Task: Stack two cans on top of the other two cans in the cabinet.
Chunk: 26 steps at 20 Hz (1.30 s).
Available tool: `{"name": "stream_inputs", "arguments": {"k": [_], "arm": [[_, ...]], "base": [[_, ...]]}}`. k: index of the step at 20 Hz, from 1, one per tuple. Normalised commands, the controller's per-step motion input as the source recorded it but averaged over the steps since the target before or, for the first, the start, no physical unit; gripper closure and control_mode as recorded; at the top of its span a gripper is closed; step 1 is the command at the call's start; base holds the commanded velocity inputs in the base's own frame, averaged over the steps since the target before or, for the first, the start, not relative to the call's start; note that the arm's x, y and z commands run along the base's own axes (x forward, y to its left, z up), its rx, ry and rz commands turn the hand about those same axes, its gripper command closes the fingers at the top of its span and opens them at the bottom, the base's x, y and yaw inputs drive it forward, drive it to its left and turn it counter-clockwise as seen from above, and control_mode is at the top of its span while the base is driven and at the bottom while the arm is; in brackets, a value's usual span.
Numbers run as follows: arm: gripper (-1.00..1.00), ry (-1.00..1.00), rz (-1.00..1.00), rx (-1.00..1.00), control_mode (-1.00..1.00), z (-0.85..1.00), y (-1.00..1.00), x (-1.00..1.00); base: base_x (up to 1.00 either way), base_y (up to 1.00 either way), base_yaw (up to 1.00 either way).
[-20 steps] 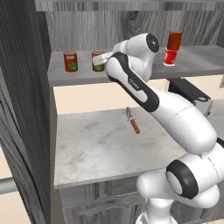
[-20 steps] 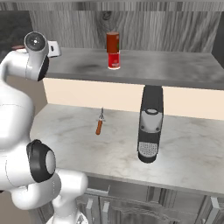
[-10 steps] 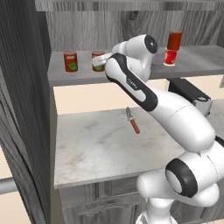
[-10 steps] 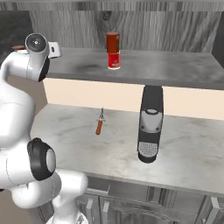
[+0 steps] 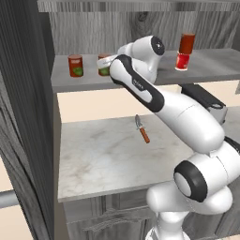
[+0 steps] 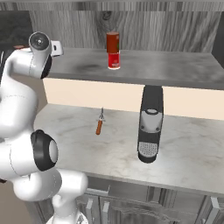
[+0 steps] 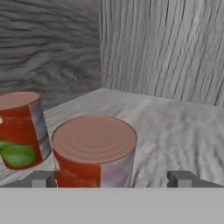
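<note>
- The gripper point(image 7: 111, 178) has its jaws spread wide, one fingertip point(image 7: 43, 178) on each side of a red can point(image 7: 93, 151); the can sits between them, nearer the left tip, and I cannot tell whether either tip touches it. Nothing is clamped.
- In the left base view the hand point(image 5: 106, 61) reaches in over the cabinet shelf point(image 5: 89, 81) and covers the middle of that can point(image 5: 104, 71).
- Just beside it, apart by a narrow gap, stands a second red can with a green label patch point(image 7: 19, 129), upright, also seen in the left base view point(image 5: 75, 65).
- Beyond the gripped-around can the shelf board point(image 7: 175, 127) lies open up to the corner where the grained back wall point(image 7: 48, 48) meets the side panel point(image 7: 166, 48).
- Well apart to the right on the same shelf, two cans stand stacked: a plain darker red one point(image 5: 187, 43) on one with a white lower band point(image 5: 182, 61); the same stack appears in the right base view point(image 6: 113, 50).
- Between the two groups the shelf is bare, with the arm's wrist point(image 5: 151, 51) over it.
- Below, the pale marble counter point(image 5: 103, 154) holds an orange-handled knife point(image 5: 142, 129) near its middle and a dark coffee machine point(image 6: 150, 124) toward the right.
- The counter's front edge and left part have open room; the dark cabinet side point(image 5: 26, 117) walls it on the left.
</note>
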Motion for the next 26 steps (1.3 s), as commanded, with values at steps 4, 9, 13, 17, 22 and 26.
{"name": "stream_inputs", "arguments": {"k": [4,9,13,17,22,26], "arm": [[-1.0,0.0,0.0,0.0,-1.0,0.0,0.12,0.04],[-1.0,0.0,0.0,0.0,-1.0,0.0,0.13,0.0],[-1.0,0.0,0.0,0.0,-1.0,0.0,0.14,0.0],[-1.0,0.0,0.0,0.0,-1.0,0.0,0.21,0.0],[-1.0,0.0,0.0,0.0,-1.0,0.0,0.1,0.0],[-1.0,0.0,0.0,0.0,-1.0,0.0,0.0,0.0]], "base": [[0.0,0.0,0.0],[0.0,0.0,0.0],[0.0,0.0,0.0],[0.0,0.0,0.0],[0.0,0.0,0.0],[0.0,0.0,0.0]]}}
